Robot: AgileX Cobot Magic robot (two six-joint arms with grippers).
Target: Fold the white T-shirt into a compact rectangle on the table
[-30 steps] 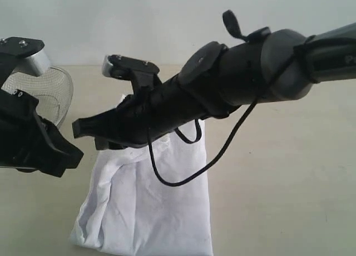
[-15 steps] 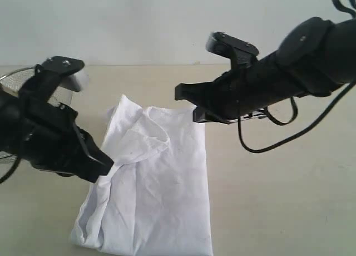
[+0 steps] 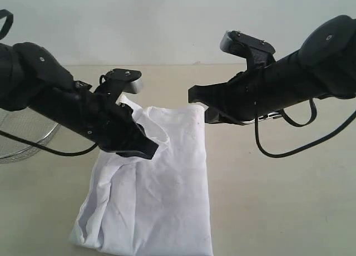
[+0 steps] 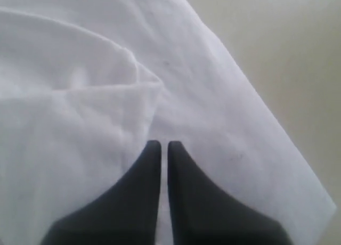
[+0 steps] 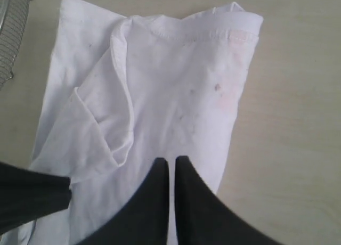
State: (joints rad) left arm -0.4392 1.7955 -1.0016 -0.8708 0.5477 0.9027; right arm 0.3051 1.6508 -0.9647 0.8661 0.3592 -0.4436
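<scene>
Judging by the exterior view, your shirt [image 3: 161, 200] lies lower centre on the bench [image 3: 278, 200], long axis running top to bottom. The left pincer [image 3: 149, 151] hangs over its upper-left fold, the right pincer [image 3: 198, 104] at its upper-right corner — both pressed shut, pinching nothing visible; left sits nearer.

A round wire-mesh basket [image 3: 25, 131] sits at the left edge, a pale wall [image 3: 167, 22] behind.

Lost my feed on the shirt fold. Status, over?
Left claw shut, empty, over the white T-shirt. Right claw shut, empty, over it too. Shirt folded long on the table, one flap loose. Wire basket off to the side.
</scene>
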